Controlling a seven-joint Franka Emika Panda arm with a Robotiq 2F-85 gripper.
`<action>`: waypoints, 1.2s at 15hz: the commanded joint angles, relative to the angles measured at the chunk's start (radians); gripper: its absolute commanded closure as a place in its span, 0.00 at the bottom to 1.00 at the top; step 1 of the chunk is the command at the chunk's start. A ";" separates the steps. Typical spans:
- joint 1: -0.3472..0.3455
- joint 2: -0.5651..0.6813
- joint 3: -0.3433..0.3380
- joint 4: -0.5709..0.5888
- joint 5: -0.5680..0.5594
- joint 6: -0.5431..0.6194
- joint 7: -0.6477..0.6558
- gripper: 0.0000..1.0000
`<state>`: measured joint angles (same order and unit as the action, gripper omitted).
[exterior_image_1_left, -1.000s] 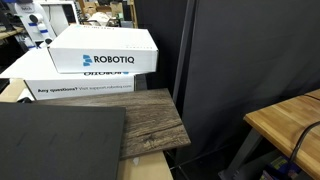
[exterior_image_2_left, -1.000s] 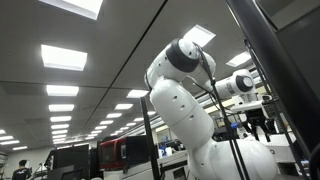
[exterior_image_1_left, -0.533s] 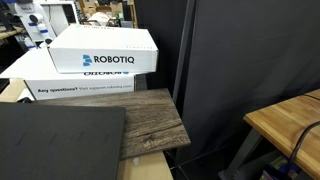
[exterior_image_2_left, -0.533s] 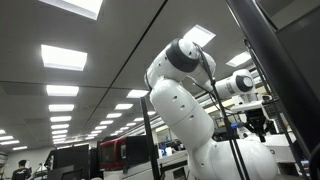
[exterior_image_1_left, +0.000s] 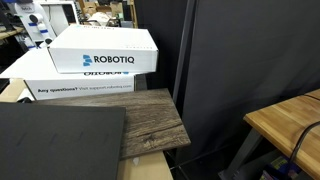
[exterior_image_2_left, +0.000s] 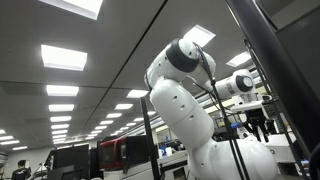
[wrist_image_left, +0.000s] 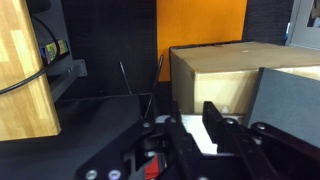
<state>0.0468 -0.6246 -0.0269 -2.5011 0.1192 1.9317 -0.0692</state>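
the hand (wrist_image_left: 197, 128) sits at the bottom of my wrist view, dark and close to the lens. i see two black fingers (wrist_image_left: 213, 116) poking up with a bit of white between them. i cannot tell how far open they are. i see nothing in their grip.

the thing nearest to the hand is a brown box (wrist_image_left: 215, 72). it lies in front of the hand and a bit off to the right side of the wrist view. it looks near, but the hand hides the bottom of the box, so i cannot tell if the fingers touch it. the long side of the box runs across the view, from the middle out to the right, so the hand faces its wide front. a grey board (wrist_image_left: 290, 100) stands in front of the right part of the box and covers it there. behind the box is an orange wall (wrist_image_left: 200, 22).

to the left of the hand, well apart from the box, is a wood desk (wrist_image_left: 22, 75) with a black cord (wrist_image_left: 45, 48) by it. a black mat (wrist_image_left: 100, 110) lies between the desk and the box.

in an exterior view i see the white arm (exterior_image_2_left: 185, 100) from below, under bright roof lights (exterior_image_2_left: 62, 57). in an exterior view i see white boxes (exterior_image_1_left: 103, 50) stacked up, but no hand and no brown box.
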 joint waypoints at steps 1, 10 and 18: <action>-0.003 -0.001 0.002 -0.001 0.011 0.007 0.002 0.38; -0.019 -0.002 0.017 -0.002 -0.036 0.020 0.010 0.05; 0.019 -0.001 -0.013 0.000 -0.037 0.011 -0.045 0.00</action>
<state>0.0491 -0.6246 -0.0241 -2.5005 0.0375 1.9350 -0.0779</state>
